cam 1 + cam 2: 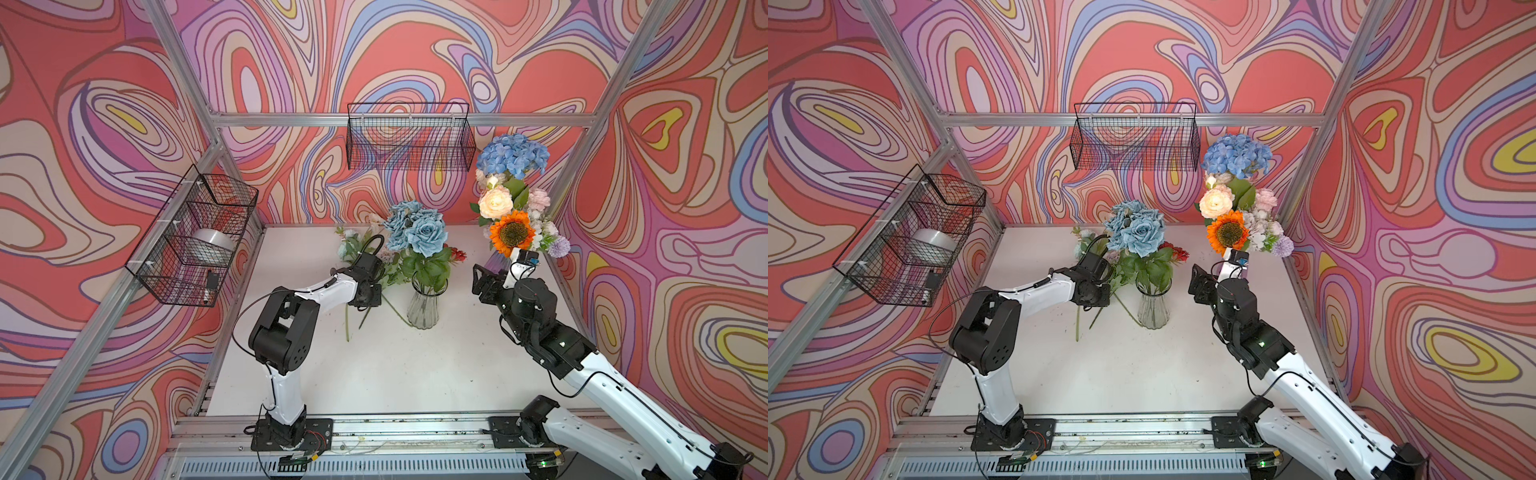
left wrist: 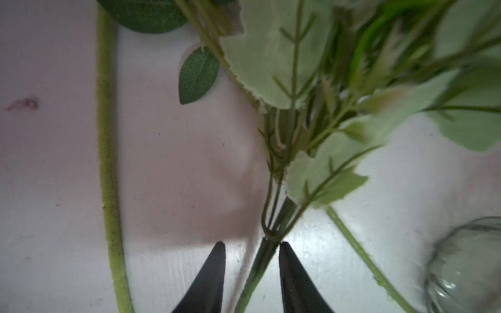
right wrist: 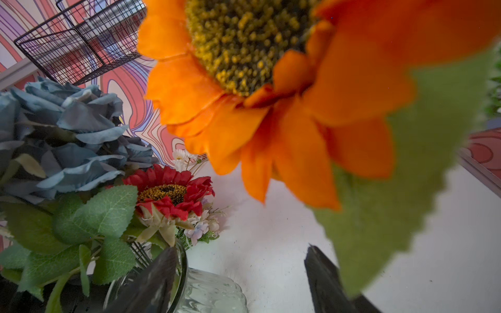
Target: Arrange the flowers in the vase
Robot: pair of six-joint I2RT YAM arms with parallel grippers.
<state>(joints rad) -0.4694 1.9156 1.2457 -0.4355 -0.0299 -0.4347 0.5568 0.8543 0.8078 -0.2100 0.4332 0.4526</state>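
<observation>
1. Swirl-patterned walls in red, pink and lilac enclose a white bench [image 1: 374,374]. One black wire basket [image 1: 409,137] hangs on the wall behind the vase [image 1: 424,307], and a second wire basket [image 1: 195,237] hangs on the wall at the left arm's side of it.
2. Upright on the bench between the two arms stands the vase, of clear ribbed glass. It holds blue roses [image 1: 415,232] with broad green leaves.
3. Just beside the vase, on the left arm's side, loose flowers [image 1: 347,245] lie on the bench. Their long green stems [image 1: 347,324] run past the vase's foot.
4. Low over these stems, next to the vase, is the left hand [image 2: 252,248]. Its jaws are partly open around a dark stem bundle [image 2: 265,254], which touches one finger [image 2: 295,276] and leaves a gap to the other, so it is not clamped.
5. Beyond the vase, close under the roses, is a red daisy-like bloom [image 3: 170,192]. Whether it stands in the vase cannot be told.
6. Behind the vase, on the right arm's side, rises a tall bunch: blue hydrangea [image 1: 513,156], peach rose [image 1: 494,201], orange sunflower [image 1: 512,232] and lilac pompon [image 1: 559,246]. The right arm hides its foot.
7. Beside the vase's rim, the right hand [image 3: 238,279] has its jaws spread wide and holds nothing, with bare bench showing between them. A green leaf [image 3: 406,189] hangs close before its wrist camera.
</observation>
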